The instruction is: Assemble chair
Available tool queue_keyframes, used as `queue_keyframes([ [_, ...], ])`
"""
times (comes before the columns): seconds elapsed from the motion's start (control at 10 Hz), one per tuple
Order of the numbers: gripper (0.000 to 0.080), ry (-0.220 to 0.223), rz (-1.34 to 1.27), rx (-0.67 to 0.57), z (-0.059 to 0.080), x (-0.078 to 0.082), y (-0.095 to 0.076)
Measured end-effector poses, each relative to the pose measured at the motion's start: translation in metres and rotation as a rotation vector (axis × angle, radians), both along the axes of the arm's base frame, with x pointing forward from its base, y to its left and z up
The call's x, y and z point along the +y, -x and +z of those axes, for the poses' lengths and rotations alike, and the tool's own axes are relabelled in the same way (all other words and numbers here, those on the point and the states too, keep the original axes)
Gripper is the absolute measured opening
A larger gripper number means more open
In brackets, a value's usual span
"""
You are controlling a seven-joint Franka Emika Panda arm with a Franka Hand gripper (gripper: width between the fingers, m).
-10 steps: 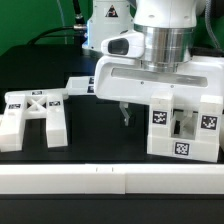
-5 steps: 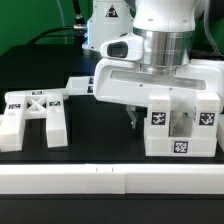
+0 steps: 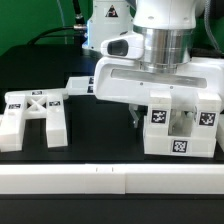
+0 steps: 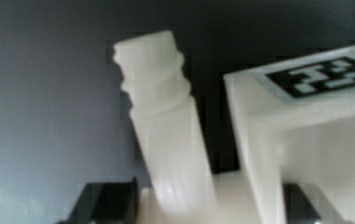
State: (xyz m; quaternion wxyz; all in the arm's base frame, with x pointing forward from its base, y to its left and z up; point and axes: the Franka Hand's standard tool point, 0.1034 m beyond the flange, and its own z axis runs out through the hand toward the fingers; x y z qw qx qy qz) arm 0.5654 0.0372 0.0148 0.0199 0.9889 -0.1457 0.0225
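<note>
White plastic is all we see of the chair: the seat block (image 3: 182,128) stands on the black tabletop (image 3: 100,142) at the exterior view's right, and the X-braced frame (image 3: 35,112) lies well apart at its left. Our pincer (image 3: 135,120) straddles the block's left post. In the wrist view a ribbed rod (image 4: 161,120) rises between the dark pads, close to the tagged block. Whether they clamp it, we cannot tell.
</note>
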Motion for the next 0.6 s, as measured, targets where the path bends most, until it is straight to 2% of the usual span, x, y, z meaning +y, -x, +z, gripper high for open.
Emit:
queue_keyframes([
  [0.1,0.0328,-0.012,0.006,0.009,0.015,-0.001,-0.001],
  [0.3,0.0328,-0.03,0.01,0.02,0.038,-0.004,-0.003],
  [0.5,0.0328,-0.044,0.017,0.061,0.053,-0.012,-0.006],
  [0.6,0.0328,-0.041,0.018,0.055,0.05,-0.011,-0.006],
])
